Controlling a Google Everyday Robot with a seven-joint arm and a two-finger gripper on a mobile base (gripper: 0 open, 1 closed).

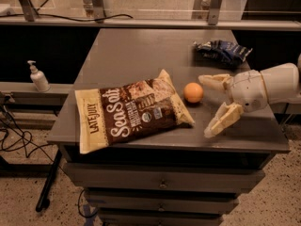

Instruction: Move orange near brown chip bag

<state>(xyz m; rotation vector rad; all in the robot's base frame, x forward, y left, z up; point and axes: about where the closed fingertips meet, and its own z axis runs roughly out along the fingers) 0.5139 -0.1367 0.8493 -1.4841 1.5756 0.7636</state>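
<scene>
Orange [193, 92]: small, round, smooth, plain orange skin. It sits on the gray table [141, 55] just ahead of the gripper [205, 106], at the mouth of the gap and outside it, close to the tip of the far finger. Can't tell if it touches that tip. Gripper comes in from the table's edge w/ cream fingers [221, 121] spread wide. It holds nothing, and the near finger angles down toward the table's front edge w/ its tip at or just above the top. Brown chip bag [131, 114] lies flat beyond the orange, further out from the fingertips. It is brown and cream, printed "LATE JULY Sea Salt", w/ its nearest corner just beside the orange and one end hanging slightly over the table's front edge. Orange is between bag and gripper, w/ nothing else between them. Dark blue snack bag [223, 51] lies crumpled behind the gripper's far finger, toward the table's back, well apart from the orange. Off the table, far past the chip bag, a white pump bottle [37, 76] stands on a lower ledge. Drawers [160, 182] sit under the tabletop.
</scene>
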